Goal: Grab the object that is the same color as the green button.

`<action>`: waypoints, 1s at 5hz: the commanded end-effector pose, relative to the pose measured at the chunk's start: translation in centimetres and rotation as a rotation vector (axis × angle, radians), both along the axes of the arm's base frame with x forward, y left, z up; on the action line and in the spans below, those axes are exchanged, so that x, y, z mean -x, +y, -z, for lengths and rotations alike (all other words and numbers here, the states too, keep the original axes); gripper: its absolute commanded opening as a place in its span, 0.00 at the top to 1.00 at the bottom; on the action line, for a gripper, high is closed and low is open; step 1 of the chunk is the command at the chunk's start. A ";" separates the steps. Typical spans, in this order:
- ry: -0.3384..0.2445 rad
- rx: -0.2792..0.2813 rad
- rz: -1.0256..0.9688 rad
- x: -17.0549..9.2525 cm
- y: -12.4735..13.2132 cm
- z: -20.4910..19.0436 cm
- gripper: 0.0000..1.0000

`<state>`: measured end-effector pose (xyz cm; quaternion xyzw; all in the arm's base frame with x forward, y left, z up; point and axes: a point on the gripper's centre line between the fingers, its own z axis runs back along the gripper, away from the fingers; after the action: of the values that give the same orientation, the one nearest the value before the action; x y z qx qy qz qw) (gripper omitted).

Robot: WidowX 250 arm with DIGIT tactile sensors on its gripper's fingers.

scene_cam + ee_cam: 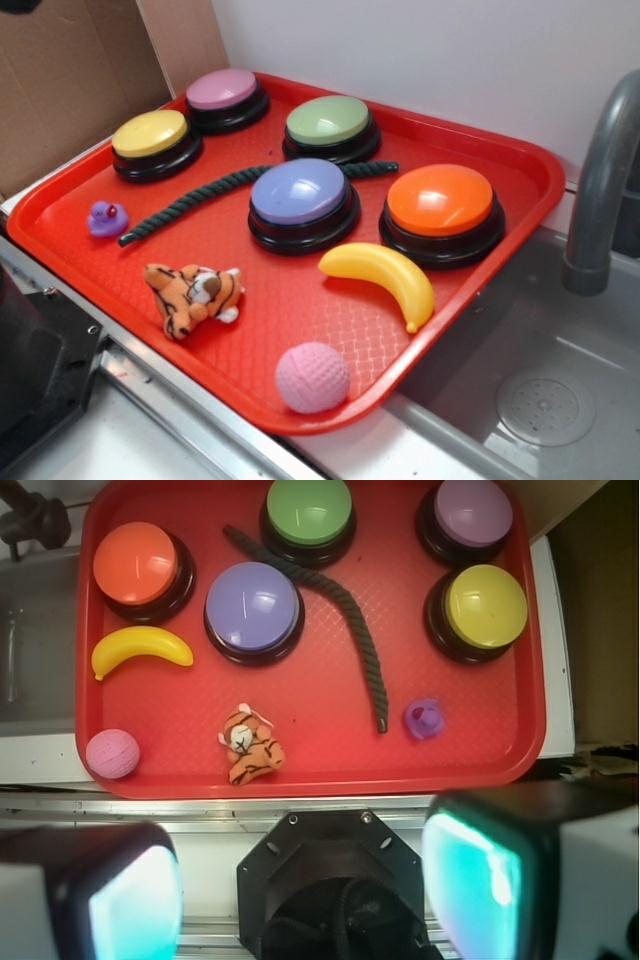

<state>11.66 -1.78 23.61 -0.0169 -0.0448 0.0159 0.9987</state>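
Jaws spread wide apart at the bottom of the wrist view, clamped on nothing, gripper [300,880] hanging clear of the tray's near rim with both pale blurred pads [135,905] framing the black mount.

Beyond them, a red plastic tray [480,765] with a textured floor, resting on the table beside a grey sink [560,390].

Nearest on the tray: a small orange striped plush tiger [250,746], a pink dimpled ball [112,753], a tiny purple rubber duck [425,719].

Farther in, the long dark green twisted rope [345,625], lying loose and curved across the tray floor, one end just beside the duck, the other end reaching between the purple-blue domed button [254,608] and the round green domed button on a black base [309,512], passing close along the purple-blue button's base.

Yellow plastic banana [140,648] near the orange domed button [140,565].

Yellow-topped button [484,608] and pink-mauve button [472,514] on the opposite side.

Rope well apart from the jaws, untouched.
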 end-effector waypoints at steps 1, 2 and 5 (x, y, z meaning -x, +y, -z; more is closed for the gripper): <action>0.000 0.000 0.000 0.0 0.0 0.0 0.00; 0.014 0.007 -0.054 -1.7 2.2 2.1 0.00; -0.097 -0.048 -0.029 -6.7 5.9 9.2 0.00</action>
<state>17.73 3.68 13.60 0.0011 -0.0741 0.0289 0.9968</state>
